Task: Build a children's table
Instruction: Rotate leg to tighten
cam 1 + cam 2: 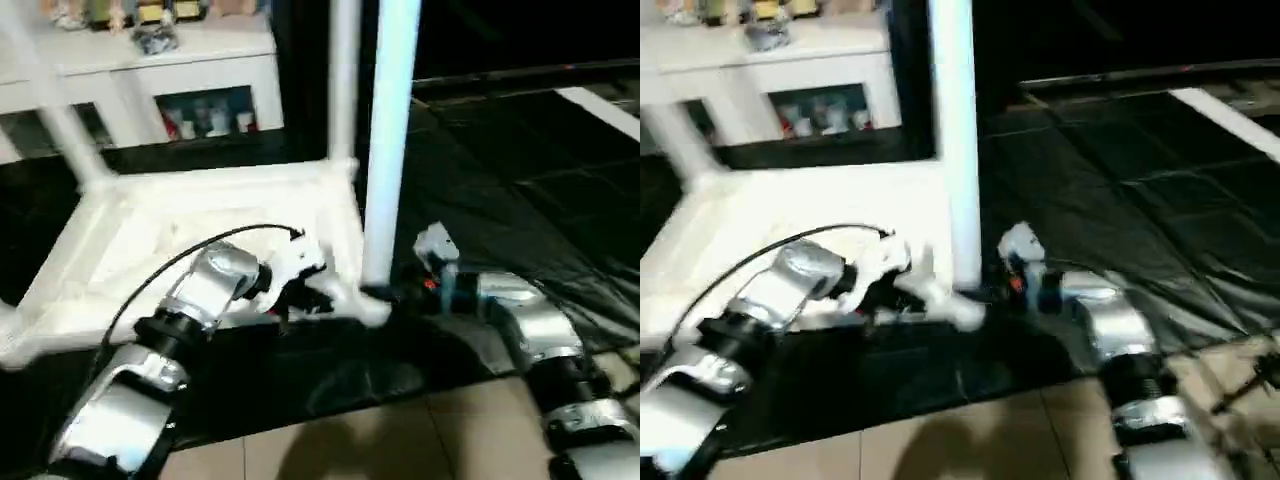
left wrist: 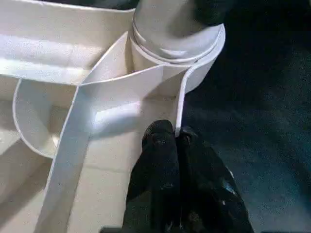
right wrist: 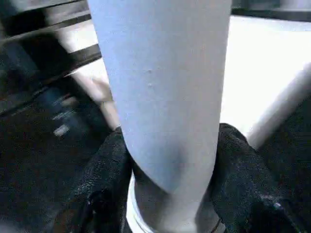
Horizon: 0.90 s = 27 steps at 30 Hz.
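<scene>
The children's table lies upside down on a black mat, its white ribbed top [image 1: 200, 215] facing up. A white leg [image 1: 390, 150] stands upright in the near corner socket [image 2: 175, 39]. Two more legs [image 1: 343, 80] [image 1: 60, 110] rise from other corners. My left gripper [image 2: 176, 138] is shut on the thin rim wall of the top, right beside that socket. My right gripper [image 3: 170, 145] is shut around the base of the near leg [image 3: 160, 73], with one black finger [image 3: 104, 165] on each side.
A white cabinet [image 1: 150, 70] with small toys on top and glass doors stands behind the table. The black mat [image 1: 500, 180] spreads to the right, with a white strip [image 1: 600, 110] at its far edge. Tiled floor [image 1: 400, 440] lies in front.
</scene>
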Available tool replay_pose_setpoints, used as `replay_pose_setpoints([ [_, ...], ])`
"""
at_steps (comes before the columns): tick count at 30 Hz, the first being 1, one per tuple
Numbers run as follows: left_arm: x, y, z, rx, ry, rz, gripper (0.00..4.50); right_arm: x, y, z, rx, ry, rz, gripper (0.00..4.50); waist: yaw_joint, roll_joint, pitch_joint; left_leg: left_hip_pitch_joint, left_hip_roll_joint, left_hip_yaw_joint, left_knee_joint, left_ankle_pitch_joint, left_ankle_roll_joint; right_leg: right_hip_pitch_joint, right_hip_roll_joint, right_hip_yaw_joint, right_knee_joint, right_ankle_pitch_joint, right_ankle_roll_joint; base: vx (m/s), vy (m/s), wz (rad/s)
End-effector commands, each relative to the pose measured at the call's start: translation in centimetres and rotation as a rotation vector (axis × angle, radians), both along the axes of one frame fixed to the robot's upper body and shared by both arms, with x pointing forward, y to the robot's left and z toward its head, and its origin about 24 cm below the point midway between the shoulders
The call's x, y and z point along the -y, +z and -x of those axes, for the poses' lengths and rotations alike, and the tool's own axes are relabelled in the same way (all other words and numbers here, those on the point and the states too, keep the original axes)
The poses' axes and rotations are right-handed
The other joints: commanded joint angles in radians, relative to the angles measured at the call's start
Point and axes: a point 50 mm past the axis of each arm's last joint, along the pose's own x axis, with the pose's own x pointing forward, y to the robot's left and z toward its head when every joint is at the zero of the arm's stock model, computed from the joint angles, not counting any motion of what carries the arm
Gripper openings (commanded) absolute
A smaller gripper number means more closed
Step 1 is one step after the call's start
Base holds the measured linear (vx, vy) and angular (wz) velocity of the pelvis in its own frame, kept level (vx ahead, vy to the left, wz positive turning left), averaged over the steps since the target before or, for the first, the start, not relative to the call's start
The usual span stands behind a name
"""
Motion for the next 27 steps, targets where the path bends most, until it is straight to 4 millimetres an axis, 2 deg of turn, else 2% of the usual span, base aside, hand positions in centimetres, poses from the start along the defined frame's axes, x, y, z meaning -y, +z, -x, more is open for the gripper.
replay_pose_setpoints([
  [1,2.9,0.9,-0.4,0.029,0.047,0.092,0.0,-3.2,-2.3,0.7,-0.134,-0.035,0.017,2.0,-0.003,-0.016,-0.042,-0.018,-0.005,0.007,-0.086,-0.27,0.027,0.054,-0.027,0.027,-0.105,-0.468,-0.136,0.0,0.0,0.0],
  [5,3.5,1.3,-1.1,0.05,0.156,0.117,0.0,-4.7,-2.5,-0.1,-0.161,-0.209,0.01,1.99,-0.02,-0.014,-0.042,-0.021,-0.008,0.005,-0.086,-0.27,0.033,0.052,-0.027,0.026,-0.108,-0.476,-0.127,0.0,0.0,0.0],
  [9,4.0,1.8,-1.7,0.09,0.254,0.132,0.0,-5.9,-2.3,-1.1,-0.163,-0.386,0.02,1.99,-0.03,-0.01,-0.046,-0.021,-0.007,0.005,-0.086,-0.261,0.033,0.049,-0.027,0.027,-0.104,-0.409,-0.151,0.0,0.0,0.0],
  [11,4.1,1.8,-1.8,0.098,0.278,0.138,0.0,-6.3,-2.1,-1.3,-0.165,-0.414,0.016,1.99,-0.031,-0.009,-0.049,-0.022,-0.005,0.006,-0.086,-0.236,0.039,0.051,-0.026,0.03,-0.1,-0.349,-0.169,0.0,0.0,0.0],
  [12,4.3,1.9,-1.9,0.107,0.3,0.143,0.0,-6.9,-1.9,-1.3,-0.161,-0.43,0.021,1.99,-0.029,-0.012,-0.052,-0.023,-0.004,0.008,-0.084,-0.206,0.048,0.054,-0.025,0.031,-0.095,-0.291,-0.183,0.0,0.0,0.0],
  [15,4.4,1.9,-1.9,0.112,0.311,0.143,0.0,-7.5,-1.6,-1.2,-0.136,-0.409,0.021,1.99,-0.026,-0.009,-0.059,-0.025,-0.003,0.01,-0.079,-0.123,0.072,0.06,-0.026,0.031,-0.083,-0.155,-0.222,0.0,0.0,0.0],
  [17,4.2,1.9,-1.9,0.113,0.313,0.141,0.0,-7.2,-1.4,-1.4,-0.13,-0.426,-0.001,2.55,-0.025,-0.008,-0.059,-0.027,-0.003,0.01,-0.076,-0.093,0.087,0.062,-0.026,0.031,-0.077,-0.105,-0.241,0.0,0.0,0.0],
  [20,4.1,1.9,-2.0,0.114,0.313,0.14,0.0,-7.1,-1.3,-1.5,-0.119,-0.421,0.004,2.78,-0.023,-0.007,-0.058,-0.026,-0.001,0.011,-0.076,-0.09,0.096,0.063,-0.028,0.03,-0.077,-0.084,-0.256,0.0,0.0,0.0],
  [23,3.6,1.8,-1.9,0.114,0.29,0.133,0.0,-6.6,-1.1,-1.4,-0.089,-0.398,0.01,3.14,-0.022,-0.007,-0.054,-0.024,-0.001,0.012,-0.079,-0.13,0.086,0.063,-0.029,0.031,-0.083,-0.139,-0.246,0.0,0.0,0.0],
  [24,3.4,1.7,-1.8,0.112,0.278,0.128,0.0,-6.3,-1.0,-1.4,-0.073,-0.387,0.016,3.14,-0.022,-0.007,-0.055,-0.024,0.0,0.012,-0.08,-0.13,0.085,0.064,-0.03,0.032,-0.083,-0.142,-0.244,0.0,0.0,0.0],
  [25,3.3,1.6,-1.7,0.11,0.27,0.125,0.0,-6.0,-1.0,-1.4,-0.063,-0.381,0.021,3.32,-0.022,-0.008,-0.055,-0.024,0.0,0.012,-0.079,-0.127,0.084,0.064,-0.029,0.032,-0.082,-0.138,-0.242,0.0,0.0,0.0],
  [26,3.1,1.4,-1.6,0.106,0.253,0.117,0.0,-5.6,-0.7,-1.4,-0.049,-0.358,0.016,3.32,-0.022,-0.012,-0.056,-0.026,0.0,0.011,-0.079,-0.114,0.086,0.066,-0.029,0.032,-0.081,-0.12,-0.243,0.0,0.0,0.0],
  [27,2.6,1.1,-1.5,0.099,0.228,0.095,0.0,-4.6,-0.3,-1.3,-0.015,-0.299,0.018,3.48,-0.02,-0.01,-0.057,-0.025,0.0,0.011,-0.078,-0.11,0.089,0.066,-0.029,0.032,-0.079,-0.11,-0.246,0.0,0.0,0.0],
])
